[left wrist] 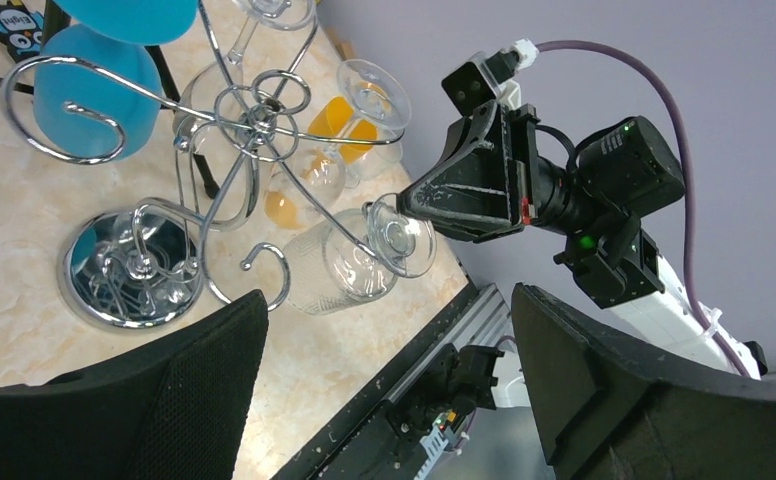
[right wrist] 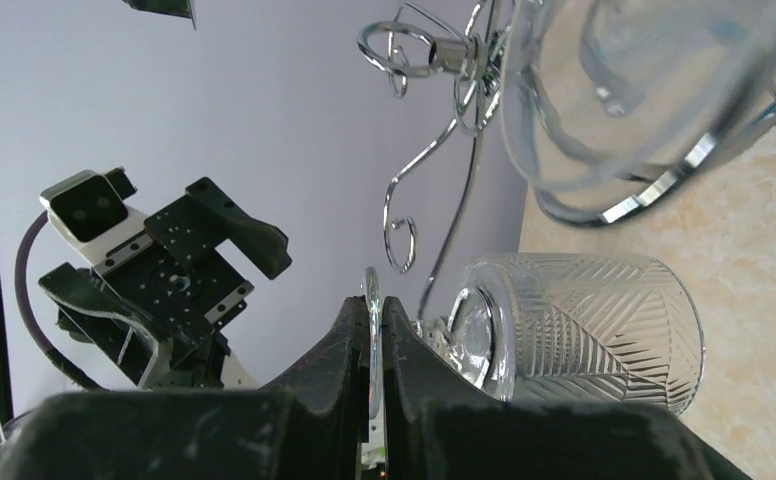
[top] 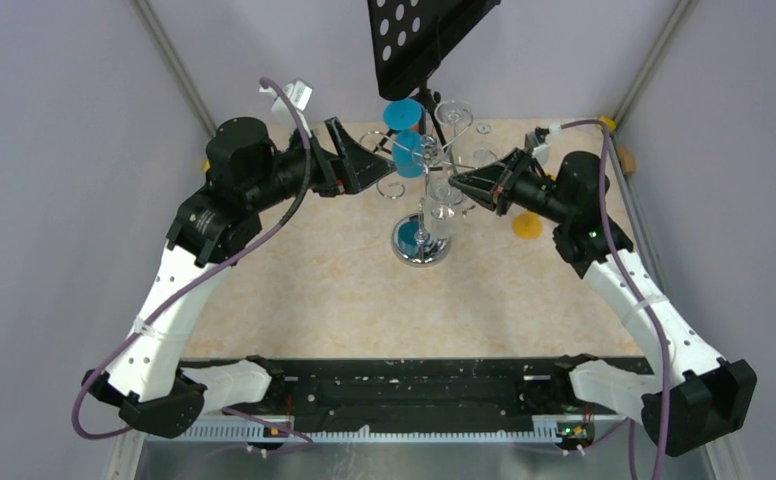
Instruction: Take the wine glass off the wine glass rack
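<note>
The table (top: 314,300) holds the shiny wine glass rack (top: 421,243). A blue glass and clear ones hang from its curly arms. The left hand (left wrist: 389,330) is wide open near the rack and holds nothing. The right hand (right wrist: 374,315) is squeezed tight on the thin round foot of the clear wine glass (right wrist: 584,330). The glass hangs tipped on a curly arm at the rack's right side. That grip is very small. If the hand pulls the wrong way, the stem may catch the wire. Then the rack could tip, or the glass could slip out and break.
</note>
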{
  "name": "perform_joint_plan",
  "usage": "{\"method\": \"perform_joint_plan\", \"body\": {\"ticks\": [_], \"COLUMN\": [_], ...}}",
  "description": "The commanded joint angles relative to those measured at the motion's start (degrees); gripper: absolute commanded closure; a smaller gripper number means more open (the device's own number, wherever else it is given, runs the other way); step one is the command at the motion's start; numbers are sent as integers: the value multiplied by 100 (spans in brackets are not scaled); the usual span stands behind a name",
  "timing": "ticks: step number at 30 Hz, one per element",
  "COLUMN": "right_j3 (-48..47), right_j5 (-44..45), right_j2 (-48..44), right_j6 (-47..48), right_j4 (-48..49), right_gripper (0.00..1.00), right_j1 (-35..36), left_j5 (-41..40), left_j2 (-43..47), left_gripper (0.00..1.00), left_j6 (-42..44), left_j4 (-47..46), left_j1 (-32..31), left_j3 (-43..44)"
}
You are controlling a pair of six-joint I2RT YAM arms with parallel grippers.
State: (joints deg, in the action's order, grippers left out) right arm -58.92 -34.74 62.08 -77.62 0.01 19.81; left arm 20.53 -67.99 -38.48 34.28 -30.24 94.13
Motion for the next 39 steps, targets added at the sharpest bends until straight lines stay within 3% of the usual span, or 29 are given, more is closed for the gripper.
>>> {"method": "perform_joint_plan", "body": {"ticks": [1, 16, 29, 39], "right_j3": [-185, -139, 103, -64], "right_j5": [309, 1345, 2448, 2603], "right_j2": [3, -9, -545, -1133], "right_j6": [-215, 46, 37, 80], "right_j4": [887, 352, 62, -852], "right_gripper": [100, 100, 100, 100], "right_j1": [145, 216, 251, 251], "left_j5": [21, 72, 230, 944], "left_j2": [166, 142, 123, 5], "left_gripper": [6, 6, 6, 9], "left_j6": [4, 0, -98, -577], "left_j4": [-217, -252, -344, -906], "left_j1": [27, 44, 56, 54], "left_j3": [-41, -52, -93, -340]}}
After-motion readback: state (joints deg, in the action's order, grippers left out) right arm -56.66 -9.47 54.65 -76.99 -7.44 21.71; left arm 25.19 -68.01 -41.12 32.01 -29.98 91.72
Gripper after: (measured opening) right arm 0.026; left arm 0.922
